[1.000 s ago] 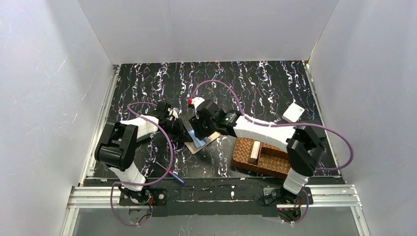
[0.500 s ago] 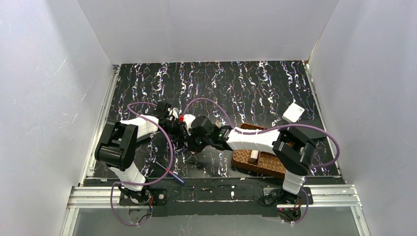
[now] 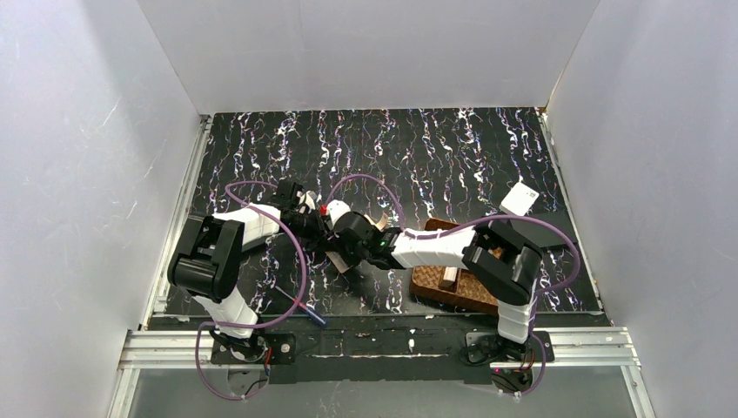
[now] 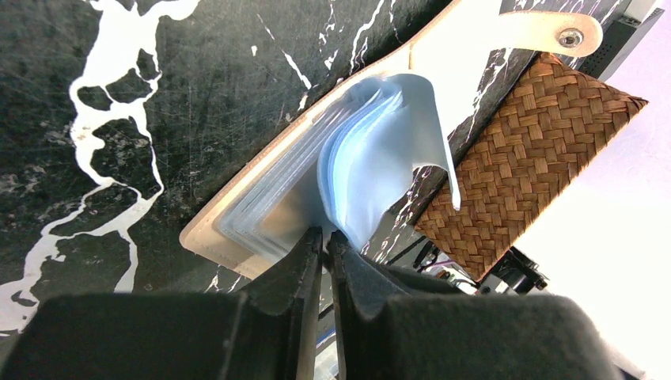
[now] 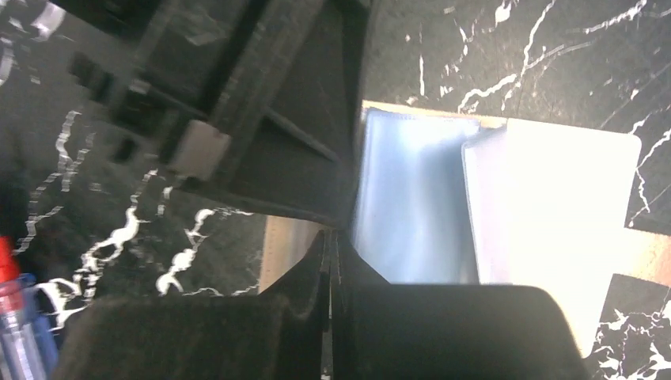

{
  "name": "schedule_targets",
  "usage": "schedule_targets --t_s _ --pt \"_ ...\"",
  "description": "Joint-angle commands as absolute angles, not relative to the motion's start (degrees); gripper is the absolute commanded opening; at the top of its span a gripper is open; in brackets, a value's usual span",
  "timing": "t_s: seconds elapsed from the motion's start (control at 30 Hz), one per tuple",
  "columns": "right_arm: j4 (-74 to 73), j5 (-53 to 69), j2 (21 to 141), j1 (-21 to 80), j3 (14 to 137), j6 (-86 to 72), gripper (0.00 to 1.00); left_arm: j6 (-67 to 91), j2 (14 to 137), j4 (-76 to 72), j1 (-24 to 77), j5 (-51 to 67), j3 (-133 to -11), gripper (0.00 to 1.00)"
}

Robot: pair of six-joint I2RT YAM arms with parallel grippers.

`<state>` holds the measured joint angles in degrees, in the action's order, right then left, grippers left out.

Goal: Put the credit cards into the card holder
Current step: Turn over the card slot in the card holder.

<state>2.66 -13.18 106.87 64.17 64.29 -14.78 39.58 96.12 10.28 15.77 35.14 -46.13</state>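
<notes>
The card holder [image 4: 237, 229] lies open on the table, tan inside with clear bluish sleeves [image 4: 380, 150]. My left gripper [image 4: 324, 233] is shut on the lower edge of one raised sleeve. My right gripper [image 5: 331, 241] is shut, its tips at the left edge of the sleeves [image 5: 411, 206]; I cannot tell whether a sheet is between them. From above, both grippers [image 3: 315, 228] [image 3: 341, 246] meet over the holder [image 3: 347, 261], hiding most of it. One white credit card [image 3: 520, 198] lies at the back right. A pale card-like piece [image 3: 450, 278] sits in the basket.
A brown woven basket [image 3: 435, 283] stands right of the holder, also seen in the left wrist view [image 4: 530, 150]. A blue-and-red screwdriver [image 3: 300, 305] lies near the front edge, and its handle [image 5: 16, 317] shows in the right wrist view. White walls enclose the table.
The right arm has swung left and down onto the card holder, and its jaws have gone from open to shut. The left gripper has kept its hold and place.
</notes>
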Motion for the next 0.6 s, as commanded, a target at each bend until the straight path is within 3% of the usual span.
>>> schedule_targets --t_s 0.0,0.3,0.57 --pt "2.15 -18.1 107.43 63.81 66.07 -13.64 0.01 37.51 97.4 13.11 15.78 31.42 -44.65 0.1" --pt "-5.75 -34.17 106.14 63.37 67.15 -10.13 0.01 36.75 97.78 13.54 15.75 30.73 -44.56 0.09" --pt "-3.23 -30.15 108.33 59.66 64.96 -10.51 0.01 36.84 97.97 13.62 15.79 30.78 -44.66 0.09"
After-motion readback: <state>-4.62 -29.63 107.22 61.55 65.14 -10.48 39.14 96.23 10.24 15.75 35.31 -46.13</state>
